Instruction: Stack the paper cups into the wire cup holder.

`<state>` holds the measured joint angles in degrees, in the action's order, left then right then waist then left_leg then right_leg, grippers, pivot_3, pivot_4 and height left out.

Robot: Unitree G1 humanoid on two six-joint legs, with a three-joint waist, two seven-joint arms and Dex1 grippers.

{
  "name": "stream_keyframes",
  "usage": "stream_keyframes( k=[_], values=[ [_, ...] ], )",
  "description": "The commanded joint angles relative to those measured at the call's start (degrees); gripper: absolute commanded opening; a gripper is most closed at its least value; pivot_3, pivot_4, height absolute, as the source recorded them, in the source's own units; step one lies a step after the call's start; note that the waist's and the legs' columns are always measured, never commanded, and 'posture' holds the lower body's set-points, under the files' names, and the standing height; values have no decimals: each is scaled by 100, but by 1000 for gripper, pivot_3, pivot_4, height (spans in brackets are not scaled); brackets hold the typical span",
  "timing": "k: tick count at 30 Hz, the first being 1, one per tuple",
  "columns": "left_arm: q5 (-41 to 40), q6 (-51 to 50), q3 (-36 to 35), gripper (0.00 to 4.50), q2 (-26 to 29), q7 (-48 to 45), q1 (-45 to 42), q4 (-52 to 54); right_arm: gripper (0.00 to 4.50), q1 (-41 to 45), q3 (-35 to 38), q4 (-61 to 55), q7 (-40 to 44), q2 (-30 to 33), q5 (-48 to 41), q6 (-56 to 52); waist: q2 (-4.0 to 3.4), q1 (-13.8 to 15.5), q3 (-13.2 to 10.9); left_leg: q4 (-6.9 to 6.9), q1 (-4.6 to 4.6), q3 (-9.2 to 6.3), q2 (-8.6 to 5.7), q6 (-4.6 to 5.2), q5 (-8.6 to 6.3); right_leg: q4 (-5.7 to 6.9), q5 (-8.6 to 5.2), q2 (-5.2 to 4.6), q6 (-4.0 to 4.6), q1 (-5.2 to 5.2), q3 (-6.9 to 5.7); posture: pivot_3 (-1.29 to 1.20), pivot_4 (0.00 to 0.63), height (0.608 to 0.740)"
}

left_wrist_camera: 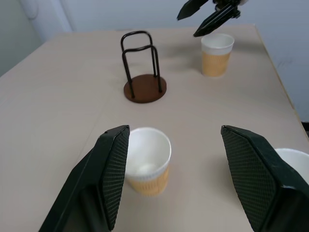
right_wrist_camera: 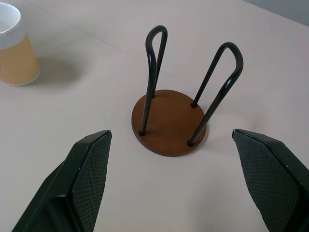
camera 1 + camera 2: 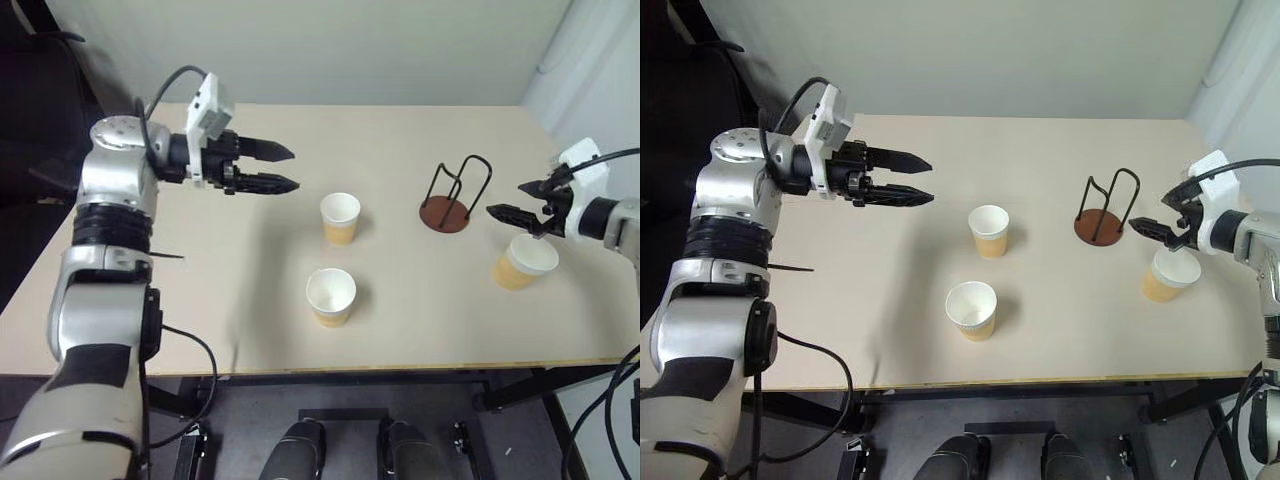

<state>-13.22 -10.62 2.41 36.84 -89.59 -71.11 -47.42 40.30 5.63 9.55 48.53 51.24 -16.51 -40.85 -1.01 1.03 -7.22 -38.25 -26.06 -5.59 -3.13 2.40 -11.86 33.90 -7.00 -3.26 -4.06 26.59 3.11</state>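
Note:
Three tan paper cups with white rims stand upright on the beige table: one mid-table (image 3: 340, 218), one nearer the front edge (image 3: 330, 296), one at the right (image 3: 523, 262). The wire cup holder (image 3: 455, 195), a brown disc with black wire loops, stands empty between the middle and right cups. My left gripper (image 3: 290, 168) hovers open and empty to the left of the middle cup, pointing toward it. My right gripper (image 3: 507, 198) is open and empty just above the right cup, aimed at the holder (image 2: 169, 121).
The table's front edge (image 3: 330, 370) runs a short way in front of the front cup. A pale wall lies beyond the table's far edge. Black cables hang at the left arm's side and below the table.

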Motion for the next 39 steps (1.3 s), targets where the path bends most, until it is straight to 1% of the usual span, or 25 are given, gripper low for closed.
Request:
stream_keyframes(
  k=[1, 4, 10, 13, 17, 22, 32, 39],
  values=[
    [-68, 108, -72, 3237, -68, -132, -107, 129, 4050, 181, 36, -150, -189, -5, 88, -33, 0, -4, 0, 0, 0, 0, 0, 0, 0, 0, 1, 0, -2, 0, 0, 0, 150, 740],
    [-80, 109, -80, 3237, -62, -188, -25, 205, 4050, 314, -51, 83, -225, -66, 196, 42, 0, -9, 0, 0, -2, 0, 0, 2, 0, -1, 16, 0, -29, 1, 0, 0, 150, 740],
    [-139, 47, -181, 3237, 73, -105, 172, 338, 4050, 565, -327, 444, -271, -327, 434, 252, 0, -32, 0, 0, 0, 0, 1, 3, -1, -1, 17, 1, -31, 2, 0, 0, 150, 740],
    [-171, 54, -246, 3237, 153, 14, 319, 512, 4050, 702, -470, 757, -268, -464, 591, 538, 0, -40, 0, 0, -2, 0, 1, 3, -1, -1, 18, 1, -32, 3, 1, 0, 150, 740],
    [-254, -136, -330, 3237, 222, 132, 587, 885, 4050, 996, -639, 1452, -405, -638, 929, 1072, 0, -31, 0, 0, -1, -1, 1, 4, 0, 0, 16, 1, -27, 3, 0, 0, 150, 740],
    [-316, -266, -370, 3237, 301, 186, 675, 1113, 4050, 1161, -637, 1900, -517, -778, 1143, 1419, 0, -18, 0, -1, -2, -1, 1, 5, 0, 1, 16, -1, -18, 3, -1, 0, 150, 740],
    [-361, -290, -357, 3237, 385, 261, 649, 1140, 4050, 1569, -562, 2784, -850, -1022, 1414, 1968, -1, -30, 0, 1, 1, -2, 1, 1, -2, 3, 17, 0, -9, 4, -1, 0, 150, 740],
    [-353, -306, -335, 3237, 371, 269, 590, 1117, 4050, 1989, -610, 3485, -1023, -1334, 1537, 2339, -1, -35, 0, 2, -1, -2, 1, -3, -4, 4, 15, 0, -3, 9, -1, 0, 150, 740]
  ],
)
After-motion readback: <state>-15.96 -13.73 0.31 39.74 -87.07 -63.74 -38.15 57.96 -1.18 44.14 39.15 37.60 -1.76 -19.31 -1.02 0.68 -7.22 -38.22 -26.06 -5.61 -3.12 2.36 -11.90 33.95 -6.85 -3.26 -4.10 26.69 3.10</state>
